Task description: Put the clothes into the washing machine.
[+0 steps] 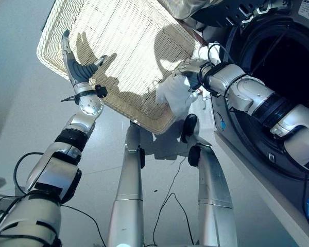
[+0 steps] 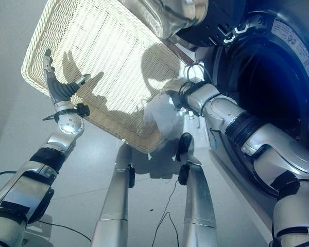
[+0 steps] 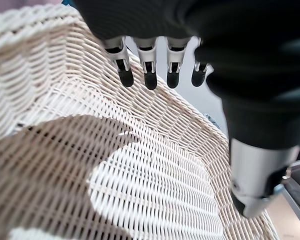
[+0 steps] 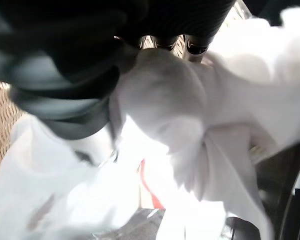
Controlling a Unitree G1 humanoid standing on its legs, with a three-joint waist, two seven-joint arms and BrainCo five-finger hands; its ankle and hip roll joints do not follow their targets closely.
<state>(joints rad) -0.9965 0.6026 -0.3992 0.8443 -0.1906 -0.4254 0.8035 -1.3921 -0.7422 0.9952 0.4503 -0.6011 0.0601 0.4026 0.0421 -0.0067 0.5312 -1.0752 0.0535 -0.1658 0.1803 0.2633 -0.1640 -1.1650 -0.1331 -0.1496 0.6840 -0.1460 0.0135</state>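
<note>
A white garment [image 1: 175, 95] hangs over the near right corner of a cream wicker basket [image 1: 108, 36]. My right hand [image 1: 191, 69] is curled into that cloth, which bunches round its fingers in the right wrist view as white cloth [image 4: 190, 135]. My left hand [image 1: 76, 66] hovers open over the basket's left side, fingers straight; its fingers [image 3: 149, 75] point at the weave. The washing machine's dark round drum opening [image 1: 288, 67] gapes at the right, just past my right forearm.
The washer's open door [image 2: 170, 15] with its shiny glass bowl hangs above the basket's far right corner. The machine's front panel [image 1: 257, 180] runs down the right side. Grey floor [image 1: 20, 87] lies left of the basket.
</note>
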